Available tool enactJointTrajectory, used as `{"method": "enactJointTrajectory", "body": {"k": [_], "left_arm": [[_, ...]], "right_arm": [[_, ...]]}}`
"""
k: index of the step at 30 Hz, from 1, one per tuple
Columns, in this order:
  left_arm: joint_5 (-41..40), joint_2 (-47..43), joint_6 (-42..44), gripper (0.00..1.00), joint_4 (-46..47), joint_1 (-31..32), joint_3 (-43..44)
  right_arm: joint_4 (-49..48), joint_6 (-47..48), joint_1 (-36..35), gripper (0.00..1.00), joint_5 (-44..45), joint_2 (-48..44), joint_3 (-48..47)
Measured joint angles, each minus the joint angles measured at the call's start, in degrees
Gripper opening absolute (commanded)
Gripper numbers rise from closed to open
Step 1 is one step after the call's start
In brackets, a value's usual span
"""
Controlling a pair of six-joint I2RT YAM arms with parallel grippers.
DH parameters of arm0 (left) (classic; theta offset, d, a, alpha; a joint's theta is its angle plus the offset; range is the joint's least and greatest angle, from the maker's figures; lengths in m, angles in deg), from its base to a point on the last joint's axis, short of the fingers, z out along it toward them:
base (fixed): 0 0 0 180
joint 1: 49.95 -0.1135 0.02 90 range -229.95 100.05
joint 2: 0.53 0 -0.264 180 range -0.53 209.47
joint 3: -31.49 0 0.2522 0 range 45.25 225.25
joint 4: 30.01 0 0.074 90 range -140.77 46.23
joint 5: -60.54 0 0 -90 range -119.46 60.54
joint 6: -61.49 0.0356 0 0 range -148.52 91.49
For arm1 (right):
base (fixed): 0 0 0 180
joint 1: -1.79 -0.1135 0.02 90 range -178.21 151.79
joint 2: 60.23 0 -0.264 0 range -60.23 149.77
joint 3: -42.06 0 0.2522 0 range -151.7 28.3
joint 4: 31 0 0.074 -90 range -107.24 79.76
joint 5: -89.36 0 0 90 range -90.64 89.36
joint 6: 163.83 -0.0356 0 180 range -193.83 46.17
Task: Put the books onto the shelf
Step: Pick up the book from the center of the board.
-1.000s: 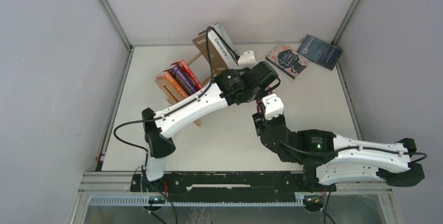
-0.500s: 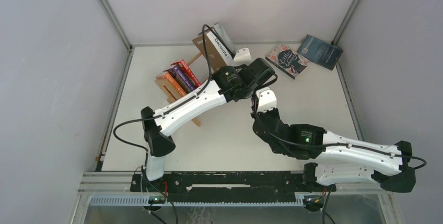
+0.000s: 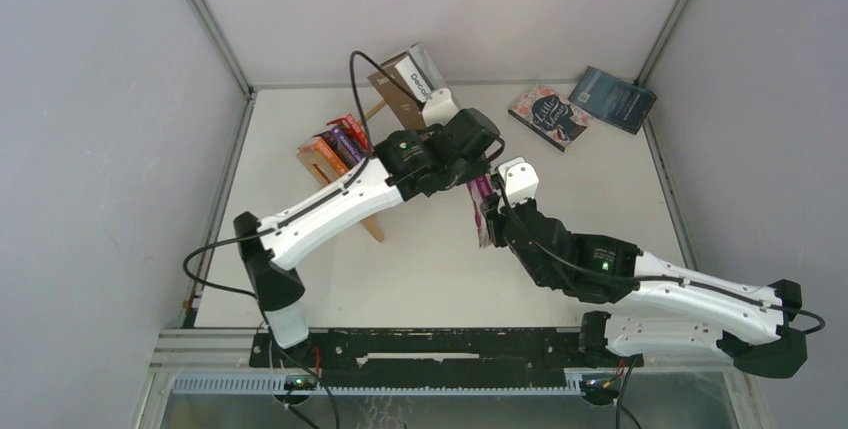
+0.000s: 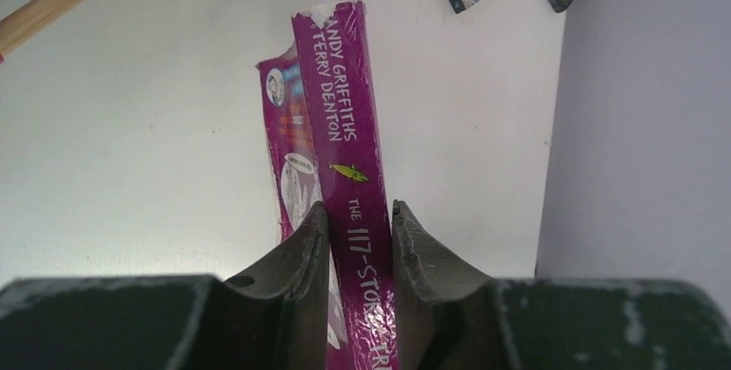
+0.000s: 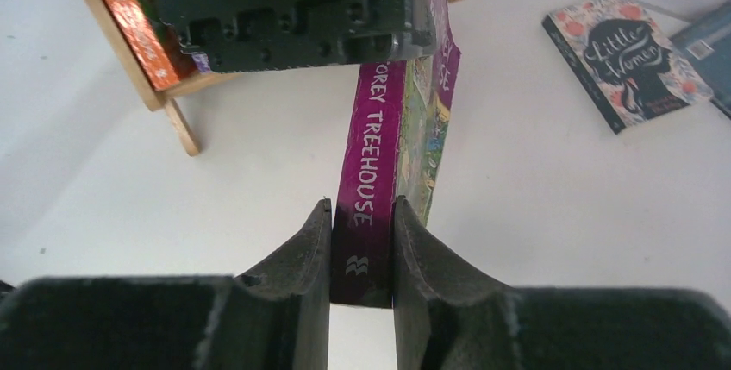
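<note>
Tabletop (image 3: 600,179); left gripper (image 4: 356,210), right gripper (image 5: 362,206) on purple book (image 4: 345,128)

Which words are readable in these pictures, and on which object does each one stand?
"ANDY GRIFFITHS" and "TERRY DENTON": spine of the purple book.
"THE 117-STOR", cut off: same spine.
"OREY TREEHOUSE", start hidden: same spine, right wrist view.
"Little Women": cover of the flowered book.
Dark blue book: print too small to read.

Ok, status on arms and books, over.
Left jaws, right jaws shut on purple paperback book. Light wooden shelf part filled. Floral book, dark blue book loose far right.
</note>
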Motion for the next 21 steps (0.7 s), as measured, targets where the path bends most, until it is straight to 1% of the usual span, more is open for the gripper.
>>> {"method": "enactJointTrajectory", "body": {"k": [4,10,14,17,21], "left_arm": [[2.3,-4.5,0.2,0.41,1.9,-1.4,-4.0],[5.4,-10.4,2.1,0.56,4.5,-4.9,-7.7],[7.7,-13.3,3.2,0.6,5.9,-7.2,-9.0],[9.6,-14.7,3.7,0.65,6.4,-8.5,-10.8],[12.3,-16.4,4.0,0.66,7.3,-9.7,-15.4]], "right_arm": [[-2.6,1.5,0.1,0.0,-1.9,-0.6,0.0],[-1.9,3.5,-0.1,0.0,-3.8,-1.9,1.5],[-1.2,5.2,-0.9,0.0,-3.8,-2.6,2.9],[-1.1,6.4,-1.8,0.0,-3.5,-3.2,3.0],[-2.0,8.0,-3.6,0.0,-2.9,-4.2,3.0]]}}
